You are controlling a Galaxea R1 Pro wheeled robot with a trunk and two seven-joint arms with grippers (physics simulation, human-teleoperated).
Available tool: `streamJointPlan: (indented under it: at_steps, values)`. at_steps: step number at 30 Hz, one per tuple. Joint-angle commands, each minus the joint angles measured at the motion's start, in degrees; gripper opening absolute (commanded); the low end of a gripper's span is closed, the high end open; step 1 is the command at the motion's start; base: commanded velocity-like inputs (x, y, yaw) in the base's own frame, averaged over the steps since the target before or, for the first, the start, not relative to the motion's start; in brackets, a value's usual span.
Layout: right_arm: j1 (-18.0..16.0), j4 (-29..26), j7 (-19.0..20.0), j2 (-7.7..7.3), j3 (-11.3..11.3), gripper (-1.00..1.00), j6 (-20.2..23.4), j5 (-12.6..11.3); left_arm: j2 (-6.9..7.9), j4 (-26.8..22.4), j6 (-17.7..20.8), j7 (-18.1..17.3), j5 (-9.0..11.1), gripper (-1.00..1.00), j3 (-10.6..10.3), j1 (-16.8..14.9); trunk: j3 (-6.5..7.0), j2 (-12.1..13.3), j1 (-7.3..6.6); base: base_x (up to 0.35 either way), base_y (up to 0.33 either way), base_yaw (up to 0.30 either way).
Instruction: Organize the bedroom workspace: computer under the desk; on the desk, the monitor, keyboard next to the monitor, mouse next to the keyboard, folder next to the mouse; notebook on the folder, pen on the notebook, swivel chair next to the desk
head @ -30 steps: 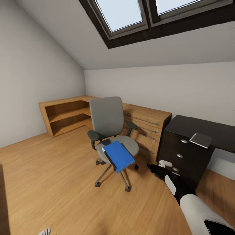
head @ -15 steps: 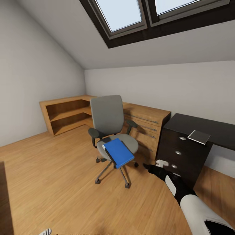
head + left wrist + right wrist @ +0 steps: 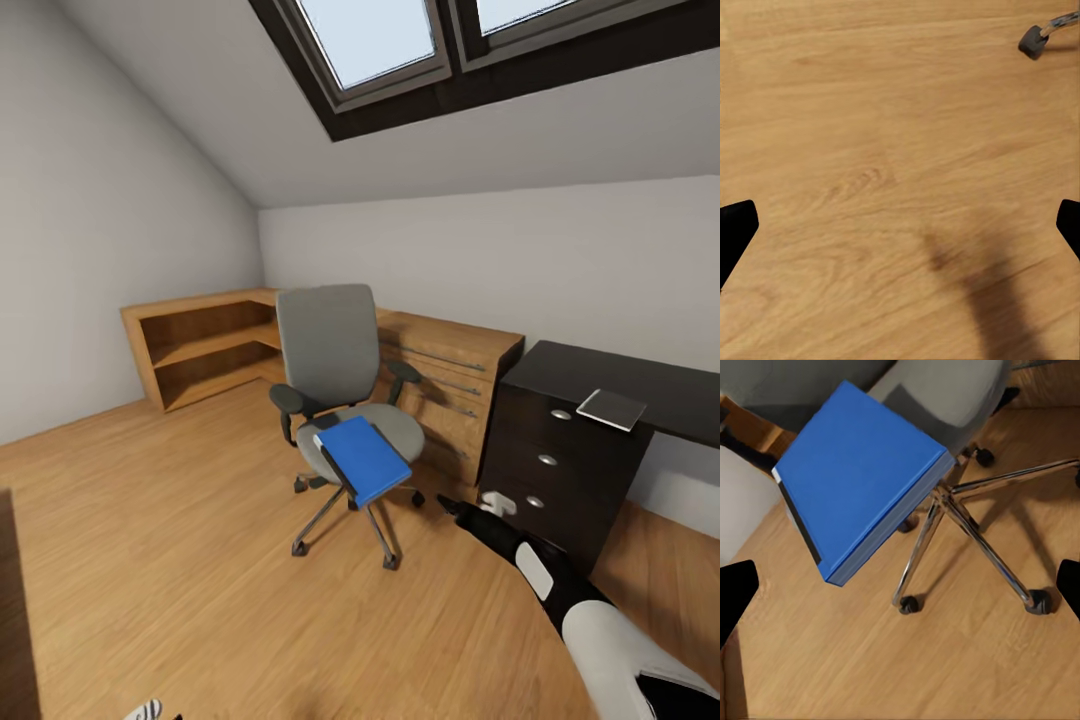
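Observation:
The grey swivel chair (image 3: 330, 350) stands on the wood floor in the middle of the room, left of the black desk (image 3: 560, 365). The blue folder (image 3: 362, 460) lies tilted on the chair's seat and overhangs its front edge. My right gripper (image 3: 452, 507) is low beside the desk's drawer unit, to the right of the chair base. In the right wrist view the right gripper (image 3: 900, 585) is open, with the folder (image 3: 859, 472) and the chrome base (image 3: 967, 510) ahead of it. My left gripper (image 3: 900, 225) is open over bare floor, a chair castor (image 3: 1033, 41) beyond it.
A flat grey rectangular thing (image 3: 612, 408) lies on the desk top. A light wooden dresser (image 3: 445, 375) and an open wooden shelf unit (image 3: 205, 345) line the far wall behind the chair. The sloped ceiling holds skylights (image 3: 375, 35).
The whole head view has shifted slightly, so the camera moved. The chair, the folder and the desk keep their places relative to each other. Nothing was grasped or released.

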Motion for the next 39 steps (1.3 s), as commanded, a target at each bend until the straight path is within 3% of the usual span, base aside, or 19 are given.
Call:
streamJointPlan:
  at_steps: [1,3,7,13,17,21,24,28,33,39]
  values:
    - [-0.03,0.43,1.51,-0.37,-0.27,1.0,0.6,-1.12,0.0,0.09,-0.84,-0.06,0.61,1.0,-0.06,-0.02,-0.24,-0.44,0.22,0.0,0.0,0.0]
    - [-0.03,2.06,5.04,-1.29,-0.29,1.0,0.67,-2.7,-0.05,0.74,-2.81,-0.06,0.6,1.0,-0.07,-0.04,-0.6,-1.24,0.66,0.0,0.0,0.0]
    - [-0.03,3.72,8.29,-1.9,-0.37,1.0,0.72,-4.67,-0.15,1.48,-4.31,-0.1,0.5,1.0,-0.06,-0.02,-1.32,-2.85,1.53,0.0,0.0,0.0]
    - [-0.03,4.65,10.0,-2.11,-0.37,1.0,0.77,-7.43,-0.17,1.32,-5.0,-0.26,0.31,1.0,-0.15,-0.04,-2.4,-5.25,2.85,0.0,0.0,0.0]
    - [-0.03,4.98,10.34,-1.92,-0.31,1.0,0.75,-8.2,-0.08,-1.55,-4.32,-0.02,0.03,1.0,-0.23,-0.02,-3.11,-6.86,3.73,0.0,0.0,0.0]
    - [-0.03,5.53,10.47,-1.81,-0.29,1.0,0.69,-8.37,-0.06,-4.8,-1.56,0.17,-1.54,1.0,-0.26,-0.01,-3.83,-8.46,4.61,0.0,0.0,0.0]
    - [-0.03,6.23,10.6,-1.76,-0.28,1.0,0.61,-8.45,-0.21,-10.28,5.13,0.89,-5.96,1.0,-0.24,-0.06,-4.37,-9.66,5.27,0.0,0.0,0.0]
    - [-0.03,6.48,10.76,-1.8,-0.28,1.0,0.63,-8.57,-1.1,-17.1,11.45,2.17,-9.43,1.0,-0.23,-0.08,-5.09,-11.27,6.15,0.0,0.0,0.0]
    - [-0.03,6.63,10.87,-1.8,-0.25,1.0,0.53,-8.52,-3.24,-20.23,13.24,3.16,-10.61,1.0,-0.21,-0.09,-5.99,-13.27,7.24,0.0,0.0,0.0]
    - [-0.03,6.66,10.97,-1.81,-0.14,1.0,0.54,-8.37,-3.55,-21.0,13.47,3.03,-10.89,1.0,0.09,-0.09,-7.06,-15.68,8.56,0.0,0.0,0.0]
